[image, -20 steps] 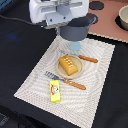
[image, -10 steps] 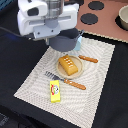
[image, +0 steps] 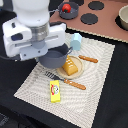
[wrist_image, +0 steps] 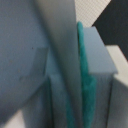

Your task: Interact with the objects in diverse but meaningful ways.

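Observation:
My gripper [image: 47,46] is shut on the rim of the grey two-handled pot [image: 55,56], which is over the placemat just left of the bread in the exterior view. In the wrist view a teal finger pad [wrist_image: 86,90] presses against the pot's thin grey wall [wrist_image: 62,45]. I cannot tell whether the pot touches the mat. The orange-yellow bread loaf [image: 71,66] lies on the tan plate [image: 61,70]. A pale blue carton [image: 76,41] stands behind the pot. The yellow butter block [image: 55,91] lies near the mat's front. A small red ball [image: 65,8] sits in a dark bowl at the back.
Two pieces of wooden-handled cutlery lie on the pale woven placemat [image: 95,85]: one [image: 70,82] in front of the plate, one [image: 89,59] behind it. A brown toy stove [image: 107,25] with black burners fills the back right, with a bowl [image: 122,17] at its edge.
The arm has carried the pot from the back of the mat toward the exterior view's left and nearer the camera. The other objects have stayed put.

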